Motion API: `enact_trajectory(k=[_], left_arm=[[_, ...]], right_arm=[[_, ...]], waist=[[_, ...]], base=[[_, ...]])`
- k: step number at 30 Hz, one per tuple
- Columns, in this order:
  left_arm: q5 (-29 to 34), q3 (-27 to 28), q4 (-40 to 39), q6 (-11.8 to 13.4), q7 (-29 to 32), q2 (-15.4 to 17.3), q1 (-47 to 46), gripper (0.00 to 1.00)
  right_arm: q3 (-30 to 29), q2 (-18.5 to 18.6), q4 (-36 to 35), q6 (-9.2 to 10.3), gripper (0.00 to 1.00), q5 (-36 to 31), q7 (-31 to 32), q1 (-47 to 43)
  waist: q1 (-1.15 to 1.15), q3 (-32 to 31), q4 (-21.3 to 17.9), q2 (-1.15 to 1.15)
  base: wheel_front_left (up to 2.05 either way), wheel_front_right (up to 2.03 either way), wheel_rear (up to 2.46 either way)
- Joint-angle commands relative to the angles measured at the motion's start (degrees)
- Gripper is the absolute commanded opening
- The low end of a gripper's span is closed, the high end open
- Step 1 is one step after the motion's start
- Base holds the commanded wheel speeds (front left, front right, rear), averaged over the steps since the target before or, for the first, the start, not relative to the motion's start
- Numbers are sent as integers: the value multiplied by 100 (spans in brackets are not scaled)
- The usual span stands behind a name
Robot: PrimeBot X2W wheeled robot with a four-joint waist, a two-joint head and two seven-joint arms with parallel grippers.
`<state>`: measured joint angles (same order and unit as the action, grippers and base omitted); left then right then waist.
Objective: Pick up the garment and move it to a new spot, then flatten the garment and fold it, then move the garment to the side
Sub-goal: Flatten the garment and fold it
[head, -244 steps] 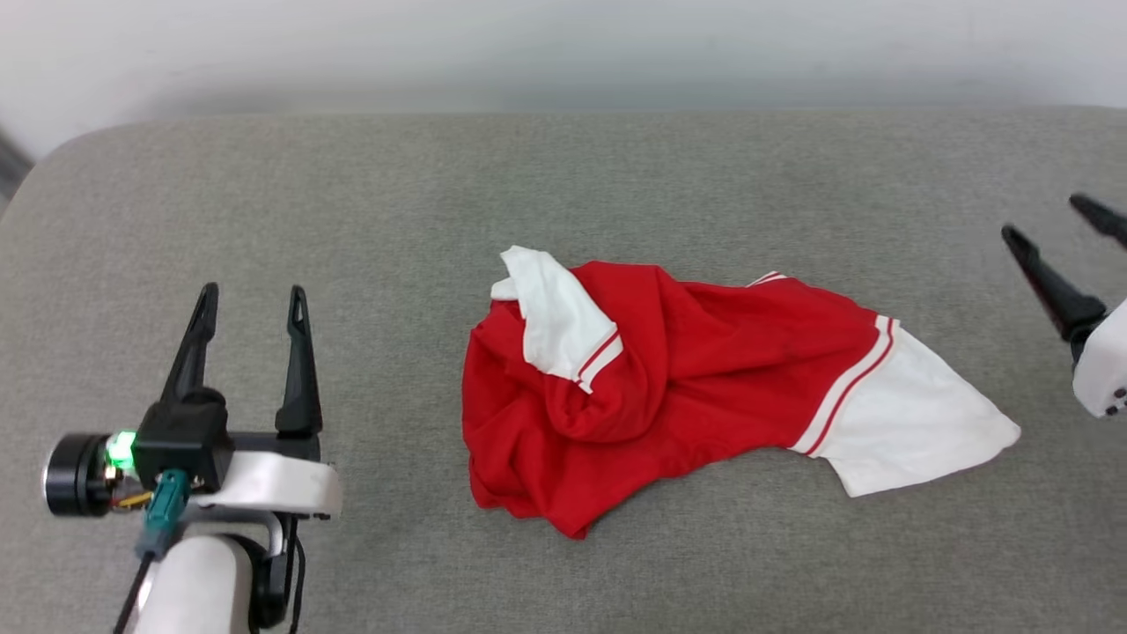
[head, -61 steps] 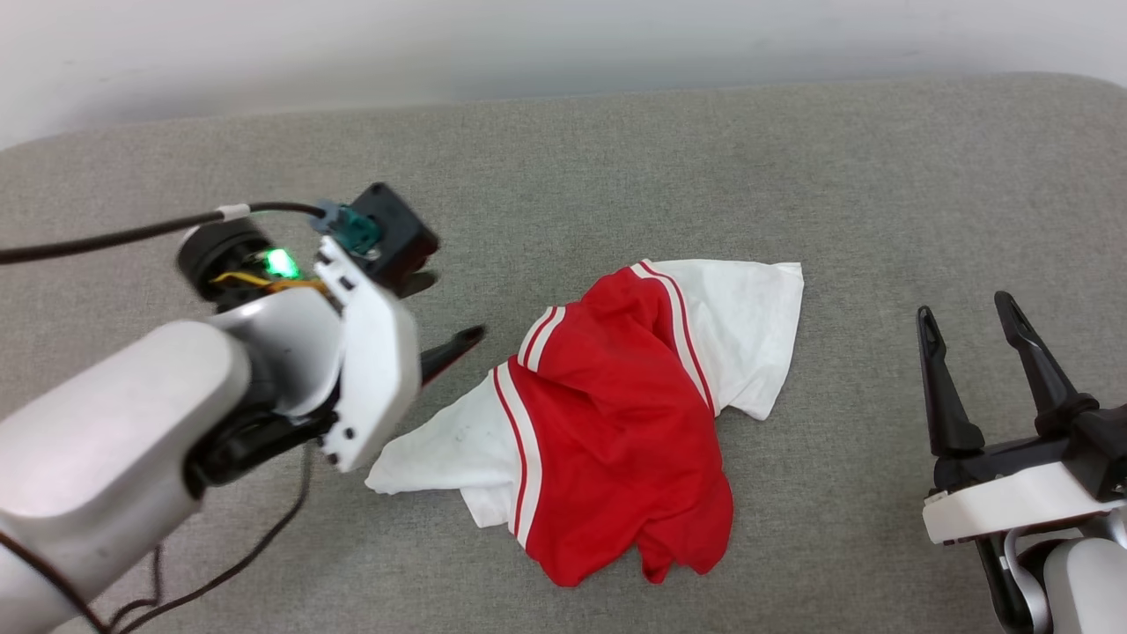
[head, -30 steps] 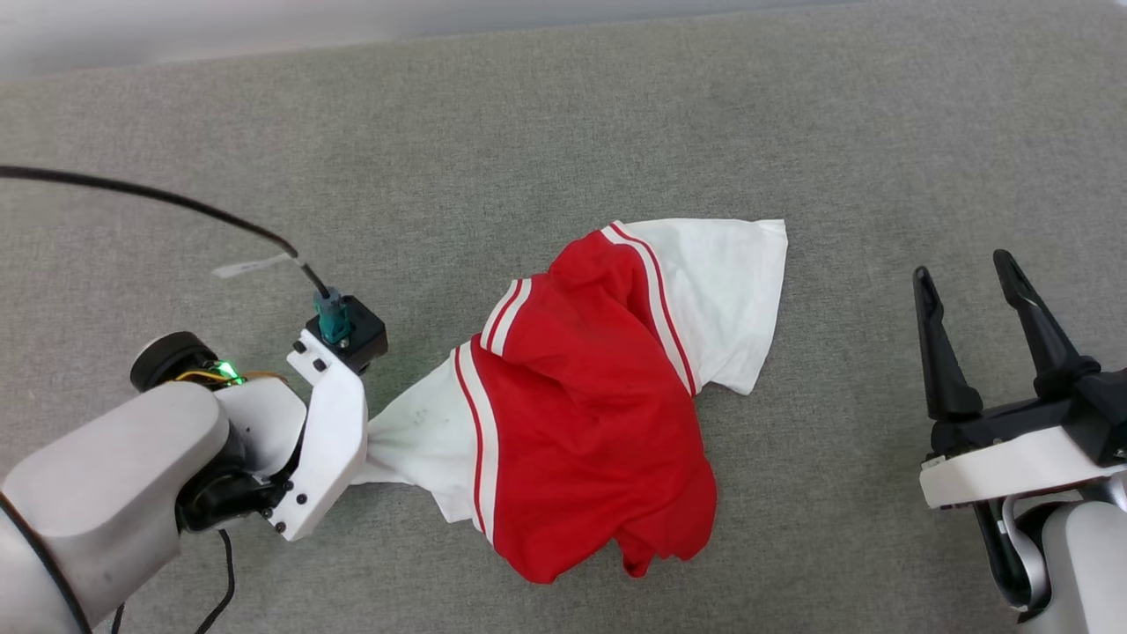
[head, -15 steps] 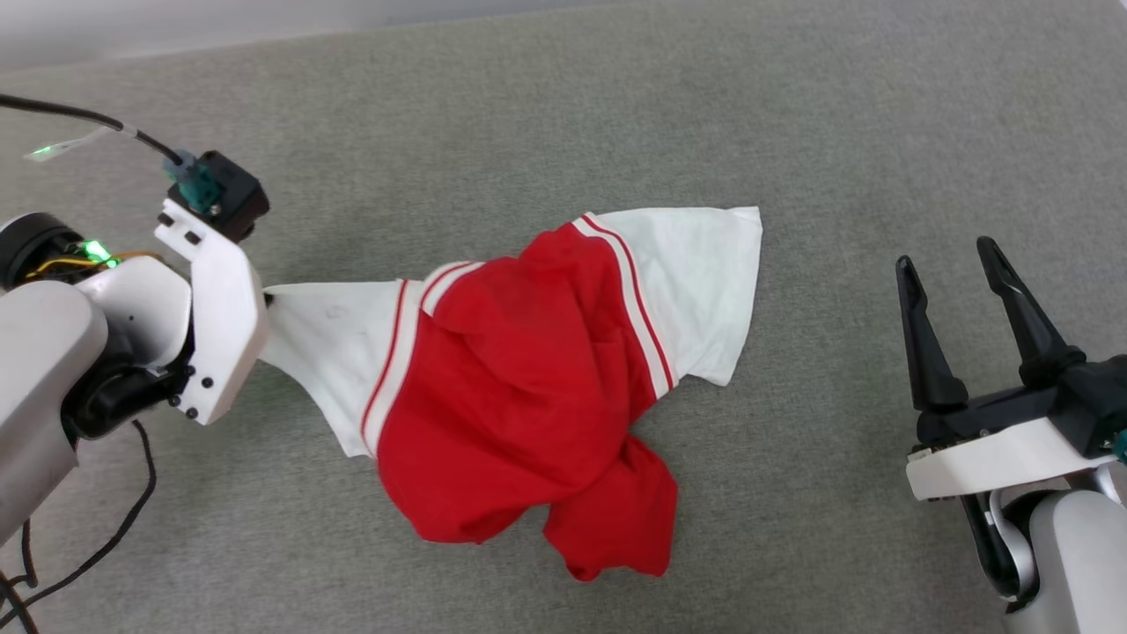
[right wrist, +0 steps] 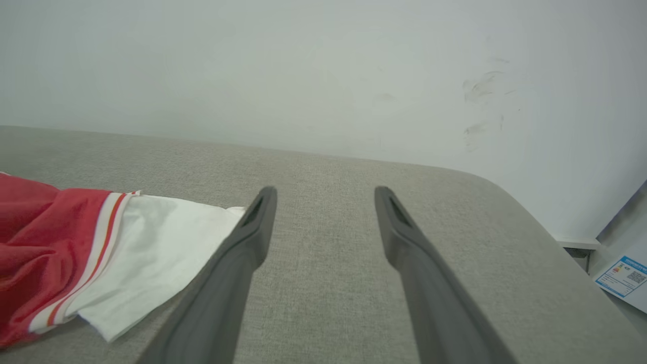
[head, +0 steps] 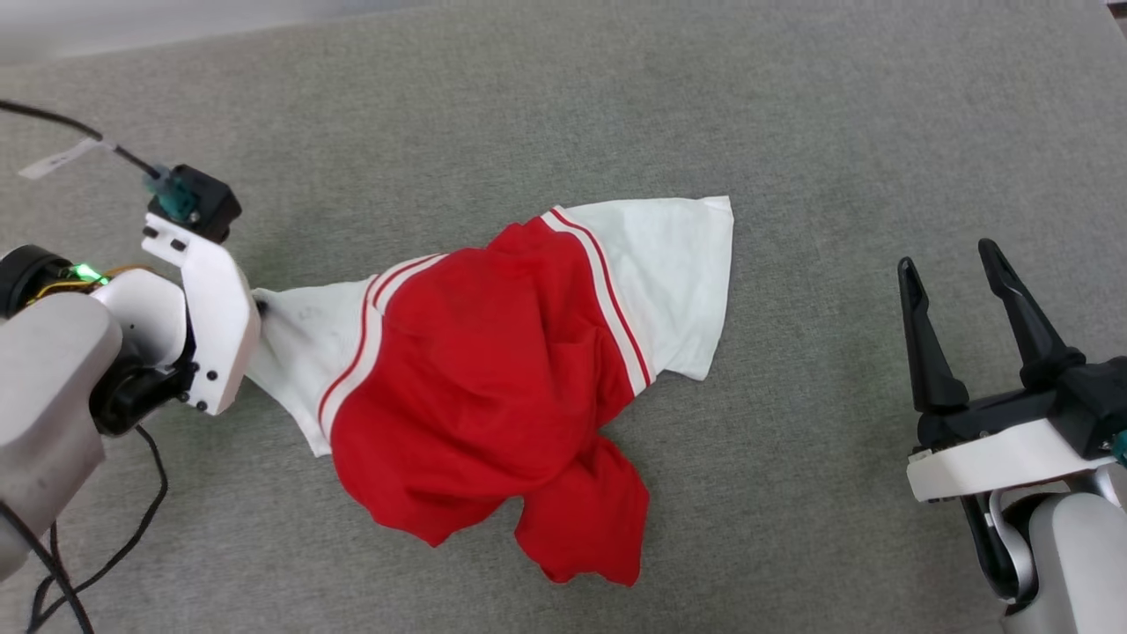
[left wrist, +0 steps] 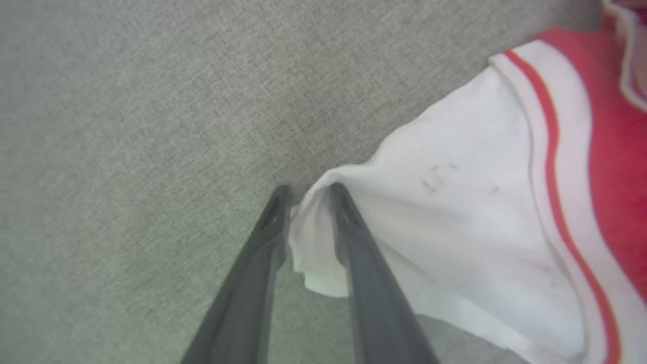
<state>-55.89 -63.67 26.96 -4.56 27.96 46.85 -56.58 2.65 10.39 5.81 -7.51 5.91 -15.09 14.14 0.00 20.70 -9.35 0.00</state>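
Left gripper (left wrist: 309, 192) is opening around the garment (head: 475, 370), with a fold of white sleeve edge bunched between the two dark fingers (left wrist: 364, 283). A little flap of fabric hangs out below the fingertips. In the head view those fingers are hidden behind the white wrist bracket (head: 207, 326), and the sleeve simply runs in under it.

The garment lies on the grey cushion (head: 528, 114), a touch left of centre. One sleeve is stretched out to the robot's left and the other white sleeve is spread flat at the upper right. The red body is heaped between them, with a crumpled lobe trailing toward the near edge. With all that bunching, neckline and hem are impossible to pick out. The top right corner of the left wrist view is blurred, just red and a pale stripe.

Right gripper (head: 946, 257) sits well apart on the right, fingers spread wide and holding nothing. Its arm is cut off by the frame's lower corner. A black cable (head: 53, 563) loops at the lower left, running out of frame.
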Motion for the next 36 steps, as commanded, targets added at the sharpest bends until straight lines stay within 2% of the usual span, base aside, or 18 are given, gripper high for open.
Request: enact_trajectory(k=[1, 4, 8, 15, 22, 27, 28, 29, 30, 36], left_arm=[[-20, 47, -23, -57, -101, -41, -89, 100], [-53, 196, -98, -77, -213, 1, -315, 100], [-170, 265, -228, -112, 92, 107, -573, 100], [-707, 191, -332, -93, 1158, 227, -539, 100], [-839, 67, -258, 62, 1370, 156, -300, 100], [-862, -110, -70, 25, 1441, -40, -30, 100], [-860, -149, -48, 12, 1455, -77, 4, 90], [-810, -179, -18, 0, 1399, -111, 8, 39], [-819, -202, 16, -11, 1411, -143, 20, 0], [-486, -209, -106, -143, 1004, -108, -256, 0]], right_arm=[[-21, -15, 6, 4, 100, -24, -11, -75], [-17, -14, -9, 4, 100, -21, -10, -121], [-10, -14, -23, 4, 100, -17, -11, -118], [55, -8, -101, 4, 100, -11, -10, 3], [141, -4, -188, 4, 100, -27, -10, 114], [123, 0, -222, 4, 100, -47, -11, 163], [110, 5, -223, 4, 100, -49, -11, 165], [104, 10, -219, 4, 100, -52, -10, 172], [95, 17, -203, 4, 100, -62, -11, 180], [32, 329, -256, 4, 100, -195, -11, 357]], waist=[[0, -135, 132, 0], [0, -222, 245, 0], [0, -271, 344, 0], [0, -175, 325, 0], [0, 44, 194, 0], [0, 162, 134, 0], [0, 167, 135, 0], [0, 167, 141, 0], [0, 154, 153, 0], [0, -68, 345, 0]], base=[[0, 0, 0], [0, 0, 0], [0, 0, 0], [0, 0, 0], [0, 0, 0], [0, 0, 0], [0, 0, 0], [0, 0, 0], [0, 0, 0], [0, 0, 0]])
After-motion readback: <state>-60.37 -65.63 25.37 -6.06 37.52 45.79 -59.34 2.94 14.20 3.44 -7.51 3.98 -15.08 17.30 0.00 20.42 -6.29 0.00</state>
